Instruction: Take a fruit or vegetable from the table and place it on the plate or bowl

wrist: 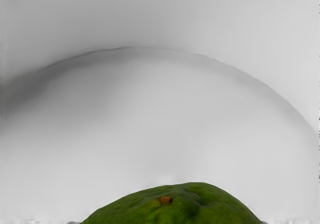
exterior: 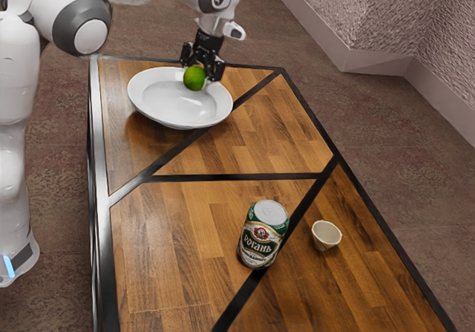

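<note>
A wooden table [exterior: 245, 146] with black inlay lines stood on brown carpet. The lime [exterior: 194, 77] hung between the black fingers of your gripper [exterior: 200, 70], which looked closed on it from both sides. It sat low over the far part of the white plate [exterior: 159, 102], near the rim. In the wrist view, the lime's green top lay just under the hand, with the plate's pale basin beyond. A green-labelled can [exterior: 262, 235] and a small cup [exterior: 326, 235] stood fairly close together. If you released there, the round lime might roll down the sloped rim, even off the plate.
</note>
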{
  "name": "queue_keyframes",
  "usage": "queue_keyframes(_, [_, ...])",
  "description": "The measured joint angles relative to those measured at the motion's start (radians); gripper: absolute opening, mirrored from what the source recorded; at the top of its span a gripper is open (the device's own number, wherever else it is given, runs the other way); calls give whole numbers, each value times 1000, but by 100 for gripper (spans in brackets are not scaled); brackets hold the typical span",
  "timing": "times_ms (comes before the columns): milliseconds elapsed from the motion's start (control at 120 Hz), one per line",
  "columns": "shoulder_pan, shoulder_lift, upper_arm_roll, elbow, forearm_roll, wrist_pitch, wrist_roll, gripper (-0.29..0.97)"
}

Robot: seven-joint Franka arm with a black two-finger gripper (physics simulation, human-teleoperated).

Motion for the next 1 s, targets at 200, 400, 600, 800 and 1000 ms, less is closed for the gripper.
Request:
queue_keyframes(200, [-40,-66,59,-56,1,-17,14,33])
queue_keyframes(400, [-53,-147,63,-115,17,-22,23,33])
queue_keyframes(600, [-30,-169,63,-132,29,-23,30,52])
queue_keyframes(800, [-33,-194,56,-99,26,-22,51,64])
queue_keyframes(1000, [130,-169,-125,40,21,-17,375,67])
